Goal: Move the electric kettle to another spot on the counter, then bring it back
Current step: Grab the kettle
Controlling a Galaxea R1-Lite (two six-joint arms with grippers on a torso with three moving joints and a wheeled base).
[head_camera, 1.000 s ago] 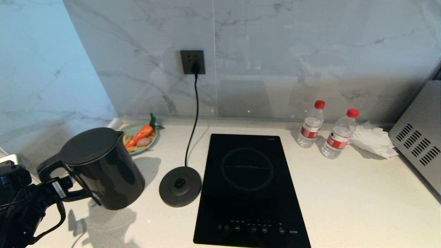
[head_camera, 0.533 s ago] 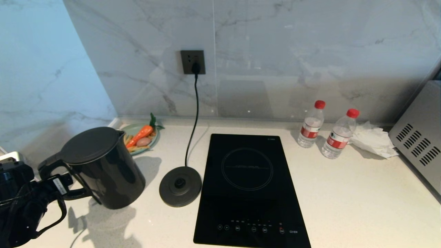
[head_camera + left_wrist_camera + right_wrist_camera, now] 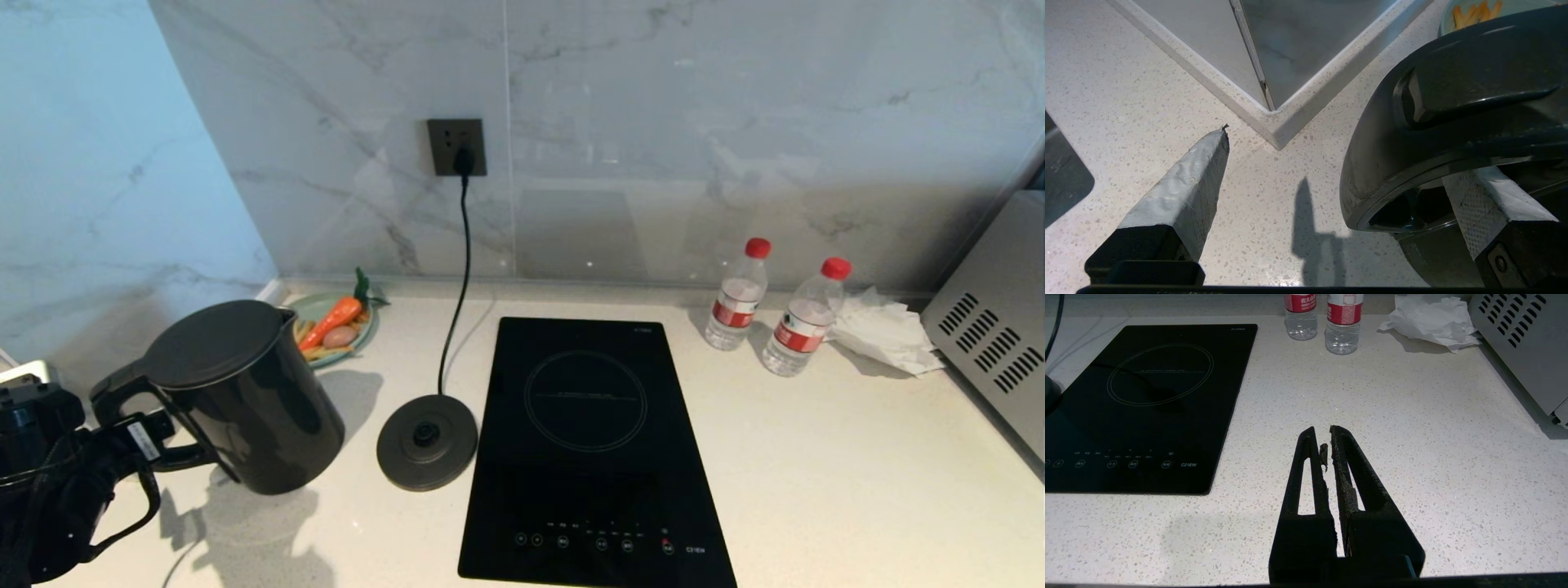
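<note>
The electric kettle (image 3: 245,396) has stayed in place; one glossy black jug stands on the counter (image 3: 816,457) beside its base disc (image 3: 427,441). Two water bottles (image 3: 737,296). Left gripper (image 3: 1355,175) spread wide around the handle; right gripper (image 3: 1329,437) closed, empty.

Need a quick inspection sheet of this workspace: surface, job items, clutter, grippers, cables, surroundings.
Surface: off-white speckled stone counter, with a black glass induction hob set in it.
Job's things: glossy black electric kettle upright on the counter, off its round black base disc, which lies beside the hob.
Clutter: green plate of toy vegetables; two red-capped water bottles; crumpled white tissue.
Grippers: left gripper open, fingers straddling the kettle's loop handle, not closed on it. Right gripper shut, empty, above bare counter.
Cables: black cord from wall socket to the base disc.
Surroundings: marble-look wall panels; grey vented appliance at right.
</note>
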